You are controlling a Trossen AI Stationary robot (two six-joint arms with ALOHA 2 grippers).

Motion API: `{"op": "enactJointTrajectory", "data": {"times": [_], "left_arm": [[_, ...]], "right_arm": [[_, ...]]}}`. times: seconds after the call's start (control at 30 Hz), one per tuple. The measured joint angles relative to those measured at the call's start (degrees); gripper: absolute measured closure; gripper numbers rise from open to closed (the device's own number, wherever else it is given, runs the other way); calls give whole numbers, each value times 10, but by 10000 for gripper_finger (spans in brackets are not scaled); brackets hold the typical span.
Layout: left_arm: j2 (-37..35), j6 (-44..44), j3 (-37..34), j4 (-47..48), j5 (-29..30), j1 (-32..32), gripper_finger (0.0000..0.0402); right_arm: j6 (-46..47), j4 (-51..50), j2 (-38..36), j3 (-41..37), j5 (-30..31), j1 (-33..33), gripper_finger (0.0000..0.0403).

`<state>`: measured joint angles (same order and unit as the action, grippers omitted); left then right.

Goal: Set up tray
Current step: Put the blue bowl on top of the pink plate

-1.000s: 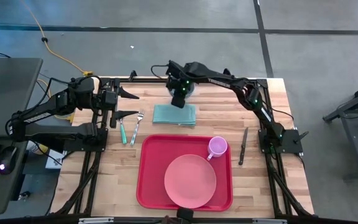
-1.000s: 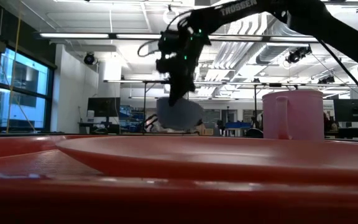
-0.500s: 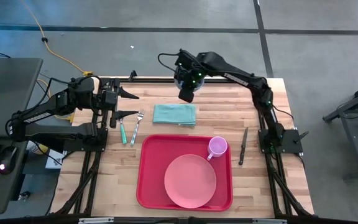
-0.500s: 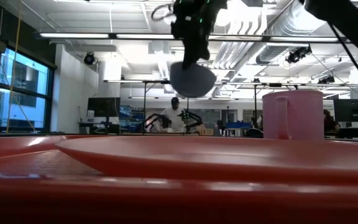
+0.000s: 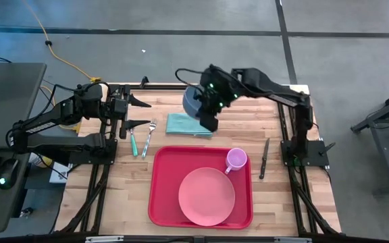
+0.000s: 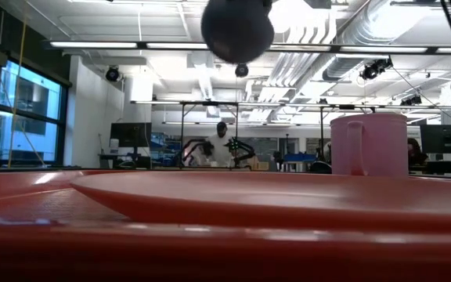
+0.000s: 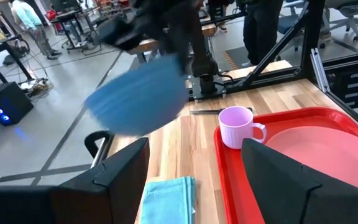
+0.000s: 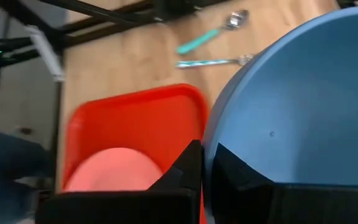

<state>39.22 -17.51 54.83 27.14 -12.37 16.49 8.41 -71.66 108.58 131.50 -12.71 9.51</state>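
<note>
The wooden counter (image 5: 289, 108) carries the red tray (image 5: 164, 196) at its near middle, holding a pink plate (image 5: 206, 196) and a pink mug (image 5: 236, 159). My right pincer (image 5: 208, 118) hangs high above the teal cloth (image 5: 181, 125), just beyond the tray's far edge, clenched on the rim of a blue bowl (image 5: 192, 101). My left pincer (image 5: 140, 113) waits released by the fork (image 5: 148, 138) and spoon (image 5: 132, 142).
</note>
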Motion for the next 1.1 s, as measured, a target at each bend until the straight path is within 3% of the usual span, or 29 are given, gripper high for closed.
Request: {"op": "enactJointTrajectory", "data": {"times": [0.4, 0.7, 0.93, 1.1], "left_arm": [[0, -4, 0, 0, 0, 0, 115], [0, -16, 0, -1, 0, 0, 115], [0, -2, 0, -5, 7, 0, 115], [0, 18, 0, -5, 22, 0, 115]], "right_arm": [[196, 4, -19, 0, 65, -175, 403], [288, -6, -17, -8, 139, -289, 403], [346, 17, -15, -123, 163, -350, 403], [413, 111, -14, -226, 124, -383, 403]]}}
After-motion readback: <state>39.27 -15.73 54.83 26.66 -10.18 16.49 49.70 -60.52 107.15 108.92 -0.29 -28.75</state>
